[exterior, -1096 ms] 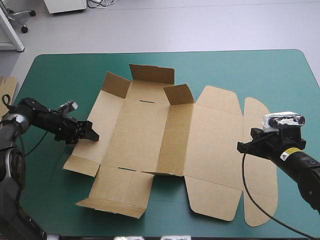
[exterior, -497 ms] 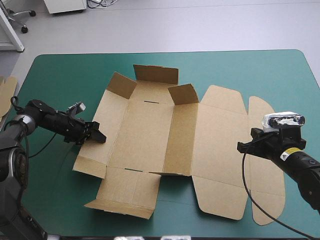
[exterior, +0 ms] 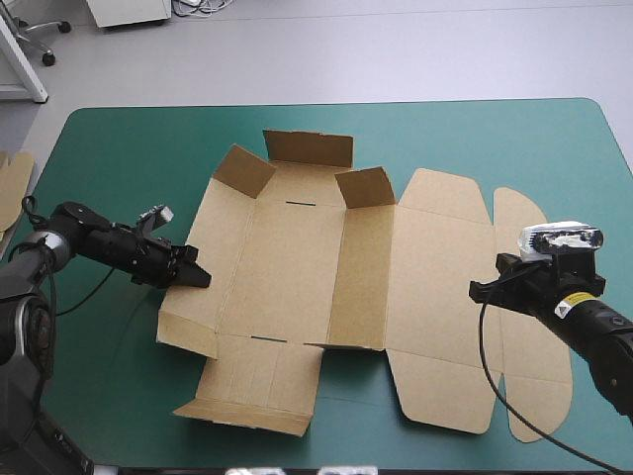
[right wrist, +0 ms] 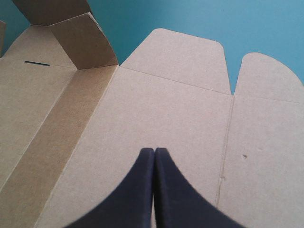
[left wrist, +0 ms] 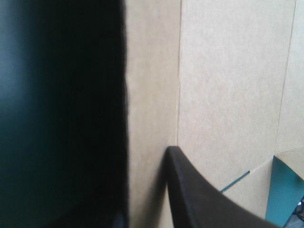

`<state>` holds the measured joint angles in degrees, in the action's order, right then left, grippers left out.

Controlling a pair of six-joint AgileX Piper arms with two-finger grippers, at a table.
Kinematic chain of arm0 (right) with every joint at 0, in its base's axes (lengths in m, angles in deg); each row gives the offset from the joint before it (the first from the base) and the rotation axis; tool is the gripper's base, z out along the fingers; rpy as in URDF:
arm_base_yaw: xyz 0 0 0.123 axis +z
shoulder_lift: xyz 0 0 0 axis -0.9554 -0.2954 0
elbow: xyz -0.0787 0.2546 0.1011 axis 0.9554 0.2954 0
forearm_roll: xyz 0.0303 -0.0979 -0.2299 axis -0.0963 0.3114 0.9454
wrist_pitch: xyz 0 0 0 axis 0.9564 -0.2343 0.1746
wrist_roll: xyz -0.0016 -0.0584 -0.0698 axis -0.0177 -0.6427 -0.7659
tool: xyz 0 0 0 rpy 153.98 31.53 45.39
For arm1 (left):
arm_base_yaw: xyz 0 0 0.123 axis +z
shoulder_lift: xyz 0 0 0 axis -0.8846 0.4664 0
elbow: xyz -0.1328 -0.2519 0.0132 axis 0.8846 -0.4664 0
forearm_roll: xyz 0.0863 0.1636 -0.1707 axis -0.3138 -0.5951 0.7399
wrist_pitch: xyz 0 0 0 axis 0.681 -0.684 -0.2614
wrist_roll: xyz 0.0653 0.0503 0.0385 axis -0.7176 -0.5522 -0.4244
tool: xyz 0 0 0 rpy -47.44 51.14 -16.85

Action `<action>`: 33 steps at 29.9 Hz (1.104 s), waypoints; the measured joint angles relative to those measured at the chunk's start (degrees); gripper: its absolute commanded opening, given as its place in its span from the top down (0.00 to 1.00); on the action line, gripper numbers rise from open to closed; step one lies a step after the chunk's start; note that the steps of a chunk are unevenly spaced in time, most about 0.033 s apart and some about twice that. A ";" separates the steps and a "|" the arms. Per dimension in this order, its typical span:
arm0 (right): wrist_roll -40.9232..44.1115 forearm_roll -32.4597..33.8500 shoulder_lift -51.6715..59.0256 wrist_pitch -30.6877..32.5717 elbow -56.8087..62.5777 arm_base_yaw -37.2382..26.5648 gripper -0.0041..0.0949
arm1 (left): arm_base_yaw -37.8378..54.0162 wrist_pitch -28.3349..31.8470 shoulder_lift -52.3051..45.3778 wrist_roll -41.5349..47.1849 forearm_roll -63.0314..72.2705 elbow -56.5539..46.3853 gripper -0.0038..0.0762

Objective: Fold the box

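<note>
Box [exterior: 297,257] in left tool [exterior: 196,276], right tool [right wrist: 154,151] closed

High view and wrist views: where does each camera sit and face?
High: above and behind, looking down on the table and box; both arms show.
Left wrist: above the left gripper, along the box's left edge; one finger on top.
Right wrist: above the right gripper, over the box; shut fingers.
High and right wrist share the slot.
</note>
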<state>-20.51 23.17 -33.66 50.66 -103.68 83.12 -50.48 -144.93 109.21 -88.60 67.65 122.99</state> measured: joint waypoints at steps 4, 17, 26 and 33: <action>0.00 0.00 0.00 0.00 0.00 0.00 0.99 | -0.07 -1.27 -0.77 -0.46 -5.21 4.15 0.97; 0.22 -1.19 -0.30 0.88 0.00 0.00 0.99 | -0.71 -1.24 -5.79 2.54 -19.26 12.40 0.97; -4.71 -7.39 -5.18 0.85 0.00 0.00 0.99 | -9.25 -1.67 -5.41 5.53 -31.24 19.88 0.97; -6.28 -8.21 -5.23 0.41 -1.24 0.00 0.99 | -9.68 -2.09 -3.95 5.26 -37.49 24.65 0.97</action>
<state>-26.78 14.96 -38.89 51.08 -104.92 83.12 -60.16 -147.02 105.25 -83.34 30.17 147.64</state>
